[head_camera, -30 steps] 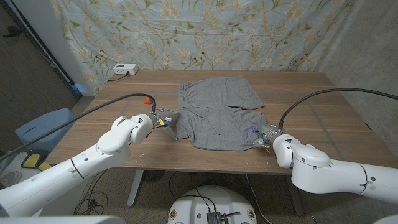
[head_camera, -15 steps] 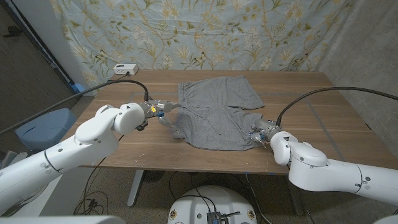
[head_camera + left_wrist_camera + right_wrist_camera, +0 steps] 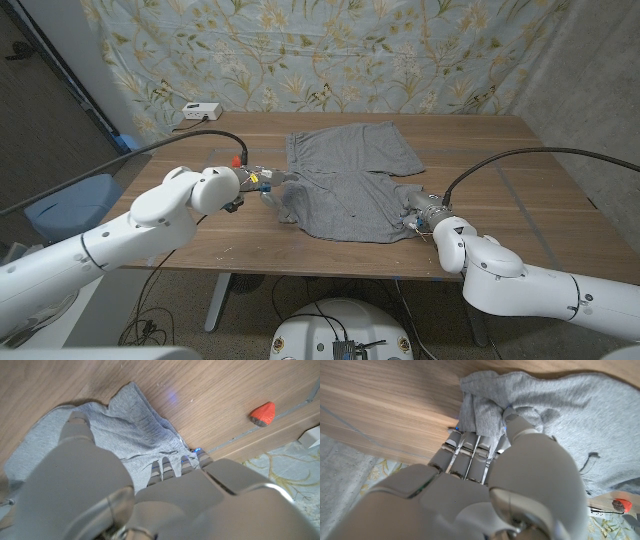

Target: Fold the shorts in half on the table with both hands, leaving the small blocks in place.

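— Shorts (image 3: 350,185)? Where?
— Grey, spread mid-table (image 3: 500,140), near corners not lifted. Wood grain bare all round them.
— Left hand (image 3: 262,187)?
— At the shorts' left near corner, open above the fabric, holding nothing. Corner still on the wood.
— Right hand (image 3: 420,217)?
— At the right near corner, pinching cloth: fingers (image 3: 470,445) under a gathered edge, thumb (image 3: 517,422) on top.
— Blocks?
— One small red block (image 3: 237,158) on the table just beyond the left hand, apart from the shorts; same red piece in the left wrist view (image 3: 262,412), beside a groove in the wood. Another glimpse of red in the right wrist view (image 3: 620,505), too small to tell more.
— Anything holding anything? Bins, trays?
— Just a white box (image 3: 202,112) at the far left table corner, cable attached; contents hidden. Floral cloth (image 3: 330,50) hanging behind.
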Available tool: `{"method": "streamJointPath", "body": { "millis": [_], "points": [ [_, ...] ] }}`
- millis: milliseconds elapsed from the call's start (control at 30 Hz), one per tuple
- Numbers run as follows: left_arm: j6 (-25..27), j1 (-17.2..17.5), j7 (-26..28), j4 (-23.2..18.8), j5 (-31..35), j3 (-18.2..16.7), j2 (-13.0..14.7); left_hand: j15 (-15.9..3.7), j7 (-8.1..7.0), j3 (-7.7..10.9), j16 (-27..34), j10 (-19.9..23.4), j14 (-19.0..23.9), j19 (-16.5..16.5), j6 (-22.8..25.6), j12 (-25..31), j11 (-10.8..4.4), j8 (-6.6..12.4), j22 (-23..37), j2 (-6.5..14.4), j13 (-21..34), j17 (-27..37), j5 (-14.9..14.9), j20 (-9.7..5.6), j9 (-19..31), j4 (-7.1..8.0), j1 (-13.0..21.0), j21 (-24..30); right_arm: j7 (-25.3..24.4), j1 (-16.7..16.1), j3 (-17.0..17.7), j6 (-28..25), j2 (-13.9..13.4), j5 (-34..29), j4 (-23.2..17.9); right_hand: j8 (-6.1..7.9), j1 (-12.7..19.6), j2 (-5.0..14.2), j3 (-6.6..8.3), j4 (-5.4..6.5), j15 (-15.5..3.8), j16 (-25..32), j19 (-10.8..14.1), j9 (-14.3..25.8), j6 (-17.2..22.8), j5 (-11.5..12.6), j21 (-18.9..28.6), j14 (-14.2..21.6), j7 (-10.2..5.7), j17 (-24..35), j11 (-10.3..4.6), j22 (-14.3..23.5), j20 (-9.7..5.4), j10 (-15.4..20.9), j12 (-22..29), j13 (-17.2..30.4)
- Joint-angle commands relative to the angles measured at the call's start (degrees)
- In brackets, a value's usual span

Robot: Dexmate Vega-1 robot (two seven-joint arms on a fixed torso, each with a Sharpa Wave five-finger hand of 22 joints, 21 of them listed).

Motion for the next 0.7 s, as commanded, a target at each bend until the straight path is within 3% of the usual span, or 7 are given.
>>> {"method": "streamJointPath", "body": {
  "millis": [33, 133, 333, 500, 700],
  "points": [
    [-0.71, -4.97, -4.45, 4.5, 12.6, 9.22, -3.91, -0.89, -1.28, 0.37, 0.41, 1.51, 1.08, 1.04, 1.85, 0.67, -1.29, 0.75, 0.06, 1.53, 0.06, 0.0, 0.78, 0.17, 0.18, -0.42, 1.46, 0.64, -1.03, -4.28, 4.6, 3.46, 0.54, -2.84, 0.33, 0.25, 0.43, 0.36, -0.16, 0.31, -7.74, 0.25, 0.36, 0.1, 0.42, -0.08, 0.59, 0.05, 0.17, 0.32, 0.27, 0.29, -0.18, 0.09, 0.69, 0.35],
    [-1.76, -4.78, -3.92, 5.52, 14.33, 9.53, -4.82, -1.75, -2.06, 0.86, 0.55, 2.74, 1.95, 1.94, 2.96, 0.99, -1.94, 0.88, 0.01, 2.93, -0.01, -0.07, 0.88, 0.11, 0.16, -0.64, 2.82, 0.98, -0.72, -5.14, 5.65, 4.21, 0.37, -3.16, 0.3, 0.26, 0.49, 0.41, -0.2, 0.33, -7.81, 0.18, 0.38, 0.13, 0.45, -0.15, 0.62, -0.01, 0.21, 0.41, 0.27, 0.31, -0.14, 0.05, 0.82, 0.5],
    [-5.19, -4.04, -1.62, 7.57, 11.67, 8.25, -6.02, -4.02, -3.89, 1.45, 0.99, 6.58, 4.94, 4.6, 6.67, 1.95, -3.33, 1.41, -0.21, 5.66, -0.16, -0.27, 0.33, -0.74, 0.1, -0.71, 4.66, 1.8, -0.59, -7.11, 7.82, 5.23, 0.39, -3.63, 0.22, 0.31, 0.52, 0.5, -0.29, 0.44, -7.86, -0.01, 0.27, 0.18, 0.54, -0.29, 0.62, -0.11, 0.21, 0.59, 0.34, 0.33, -0.11, -0.12, 1.11, 0.83],
    [-8.08, -3.2, 2.53, 9.91, 12.6, 8.52, -6.83, -6.26, -6.47, 1.42, 1.3, 11.94, 8.5, 6.89, 11.83, 3.14, -4.72, 2.19, -0.41, 7.0, -0.32, -0.44, -0.87, -1.88, 0.04, -1.01, 5.8, 2.29, -0.69, -8.62, 9.64, 6.41, 0.32, -3.71, 0.37, 0.31, 0.53, 0.5, -0.35, 0.48, -7.9, -0.17, 0.28, 0.22, 0.52, -0.38, 0.66, -0.15, 0.3, 0.66, 0.27, 0.34, -0.08, -0.16, 1.33, 1.05],
    [-9.47, -1.44, 7.76, 12.16, 15.53, 8.91, -7.48, -8.87, -7.49, 1.91, 1.62, 19.75, 14.1, 10.61, 19.66, 4.25, -5.26, 3.32, -0.52, 8.73, -0.41, -0.53, -2.91, -3.2, 0.07, -2.24, 8.61, 3.05, -0.61, -9.95, 11.21, 7.48, 0.4, -4.15, 0.56, 0.36, 0.56, 0.54, -0.37, 0.53, -7.96, -0.43, 0.3, 0.25, 0.6, -0.45, 0.71, -0.18, 0.31, 0.7, 0.34, 0.35, 0.01, -0.16, 1.61, 1.31]
  ]
}}
